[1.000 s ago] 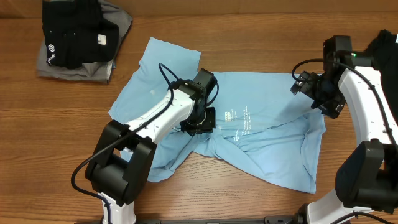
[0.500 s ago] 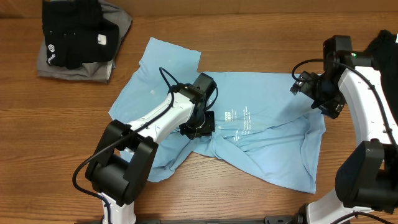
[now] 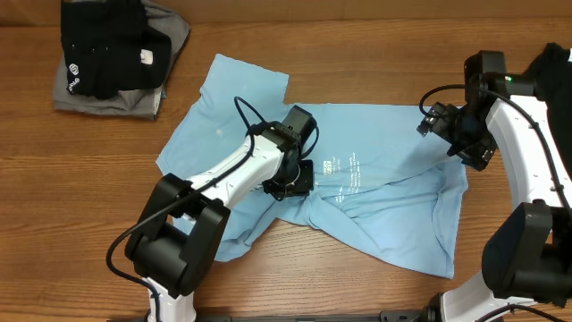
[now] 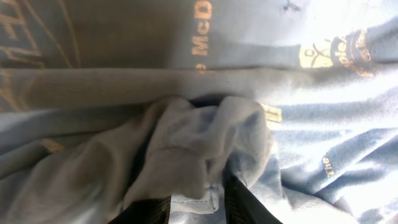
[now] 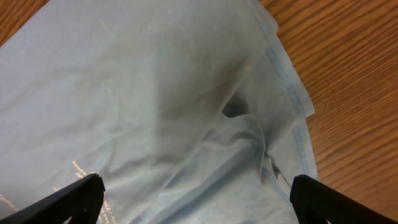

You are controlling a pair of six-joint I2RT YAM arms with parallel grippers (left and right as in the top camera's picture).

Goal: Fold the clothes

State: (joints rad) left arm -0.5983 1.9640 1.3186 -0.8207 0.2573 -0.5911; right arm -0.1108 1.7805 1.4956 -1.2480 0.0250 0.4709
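**Left jaws stand part open at a ridge of blue T-shirt; right jaws hang open over its edge**

Jaws of the left gripper [image 4: 199, 208] are part open at a bunched ridge of the light blue T-shirt [image 3: 375, 143], with gathered cloth between the two dark fingertips in the wrist view. From overhead, this gripper sits near the middle of the garment, just beside the white lettering [image 3: 344, 174]. The jaws of the right gripper [image 5: 199, 198] stand spread wide and hold nothing. They hover above the shirt's right-hand edge, where a stitched hem meets bare wood.

The T-shirt lies crumpled and unfolded at the centre of the wooden worktop [image 3: 89, 206]. Its long axis runs roughly left to right, with one sleeve pointing away toward the far left. A pile of black and grey garments [image 3: 112, 58] sits well apart at the far left corner.

The coming move likely turns on this layout. The left arm is poised to grip the cloth at its middle, and the rest of the shirt stretches rightward from that point. The right arm is the nearer one to the free right edge, so it seems best placed to take that side.
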